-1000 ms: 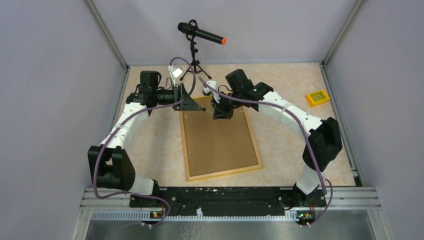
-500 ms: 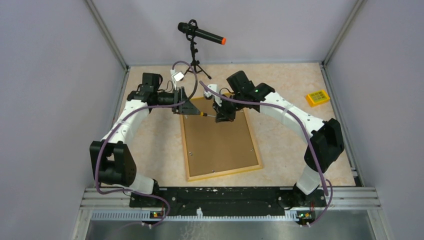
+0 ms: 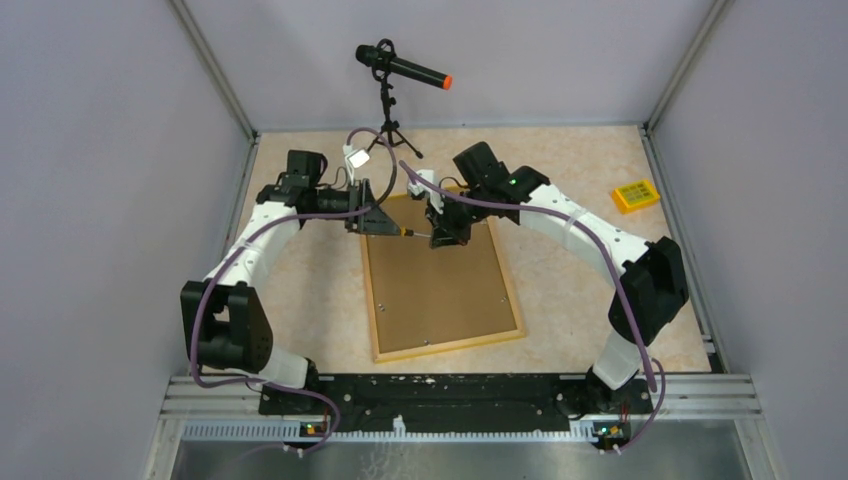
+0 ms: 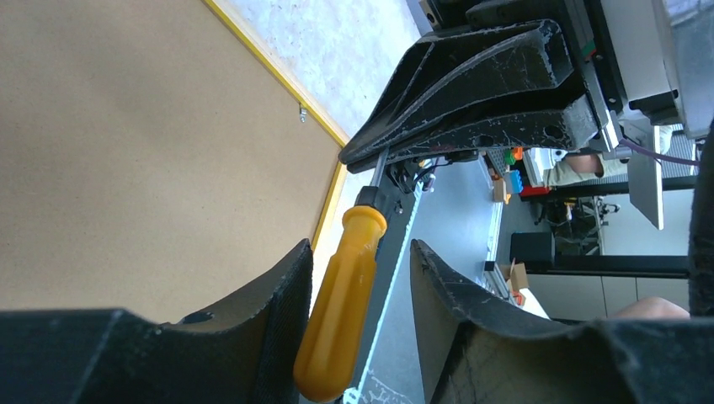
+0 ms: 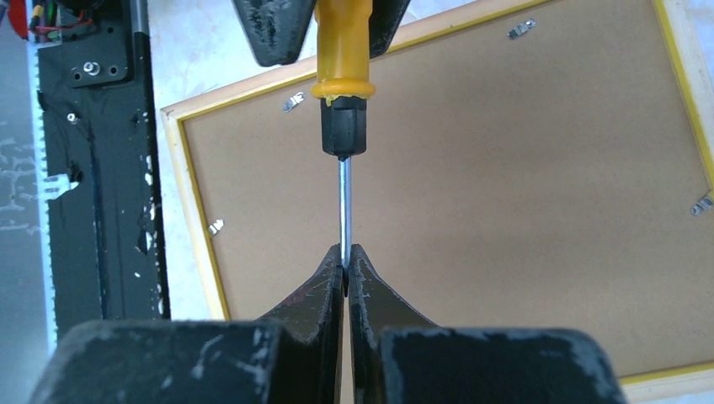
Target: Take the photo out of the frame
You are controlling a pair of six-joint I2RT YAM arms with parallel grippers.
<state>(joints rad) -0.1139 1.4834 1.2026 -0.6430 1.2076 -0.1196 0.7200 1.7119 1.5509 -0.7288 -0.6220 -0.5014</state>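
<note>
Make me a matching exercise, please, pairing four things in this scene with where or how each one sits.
Things
1. screwdriver
2. frame
3. small yellow block
4. microphone

Places or states
a. on a tripod at the far edge of the table
b. lying flat with its brown back facing up
c. metal shaft pinched in the right gripper
d. alone near the right edge of the table

Pairs: 1-c, 2-b, 3-d, 4-a
</note>
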